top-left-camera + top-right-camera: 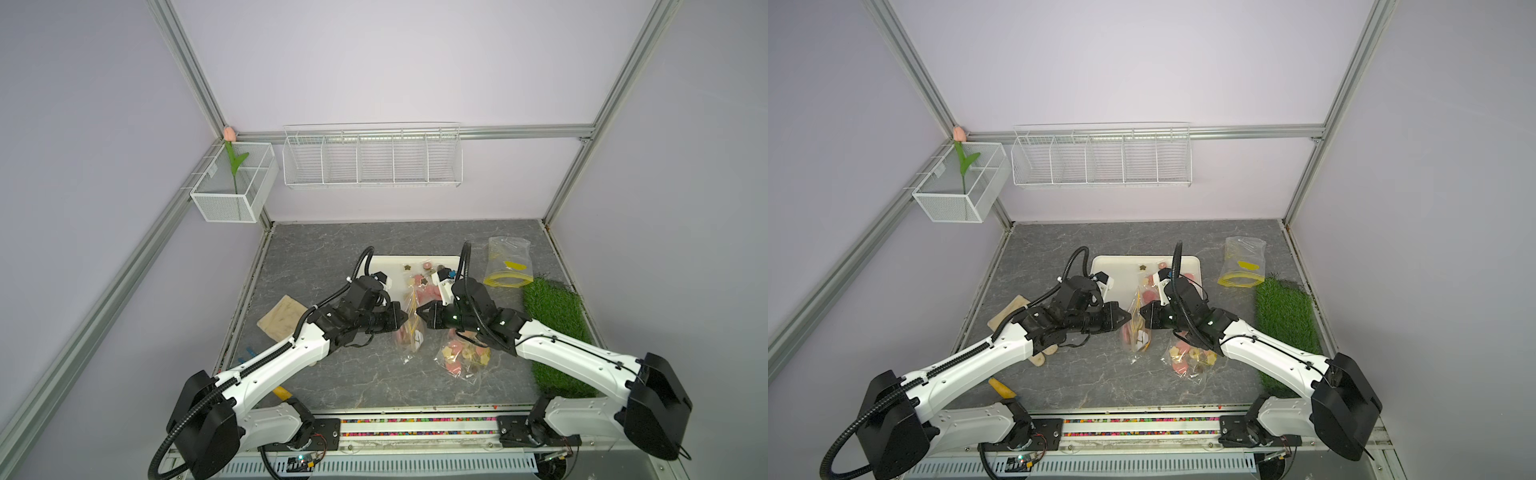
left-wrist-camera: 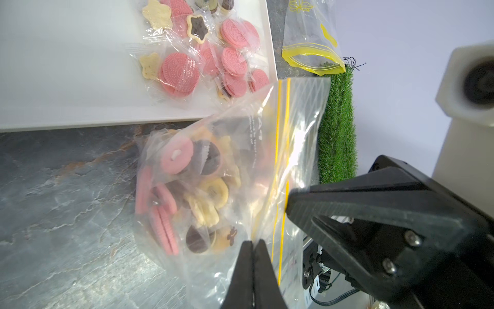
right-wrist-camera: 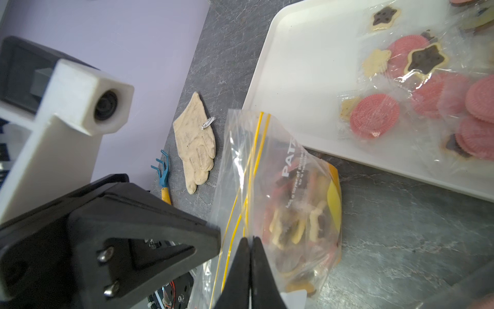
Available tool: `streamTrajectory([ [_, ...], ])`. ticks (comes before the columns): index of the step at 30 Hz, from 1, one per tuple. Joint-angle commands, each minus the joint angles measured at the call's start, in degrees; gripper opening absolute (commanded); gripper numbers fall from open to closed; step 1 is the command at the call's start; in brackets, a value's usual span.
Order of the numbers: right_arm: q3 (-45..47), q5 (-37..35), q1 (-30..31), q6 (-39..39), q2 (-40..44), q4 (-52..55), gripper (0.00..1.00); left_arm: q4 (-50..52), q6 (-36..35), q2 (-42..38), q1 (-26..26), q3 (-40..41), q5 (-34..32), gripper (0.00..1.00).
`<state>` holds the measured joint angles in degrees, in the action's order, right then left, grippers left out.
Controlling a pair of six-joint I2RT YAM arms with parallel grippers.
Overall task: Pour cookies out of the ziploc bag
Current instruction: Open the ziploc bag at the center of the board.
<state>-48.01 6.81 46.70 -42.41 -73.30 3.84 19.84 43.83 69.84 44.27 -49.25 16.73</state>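
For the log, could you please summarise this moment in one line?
left end effector: shut on bag; right end effector: shut on bag; cookies: some on tray

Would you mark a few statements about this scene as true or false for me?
1. The left gripper and the right gripper both have their jaws shut on the bag. True.
2. The tray is bare. False: cookies lie on the tray.
3. The held bag has cookies inside. True.
4. The mat lies on the robot's left. False: it lies on the right.
5. A glove lies on the table. True.
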Motion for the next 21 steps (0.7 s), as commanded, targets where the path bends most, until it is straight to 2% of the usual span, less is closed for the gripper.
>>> streamTrajectory([
  [1,0.20,-1.34,-0.13,0.90,1.42,0.75,0.07,1.46,-0.87,-0.84,-0.22,-1.55,-0.83,0.00],
  [21,-0.16,-3.58,-0.15,1.68,2.89,3.15,0.07,2.14,-1.13,-2.81,-0.21,-1.35,-2.75,0.00],
])
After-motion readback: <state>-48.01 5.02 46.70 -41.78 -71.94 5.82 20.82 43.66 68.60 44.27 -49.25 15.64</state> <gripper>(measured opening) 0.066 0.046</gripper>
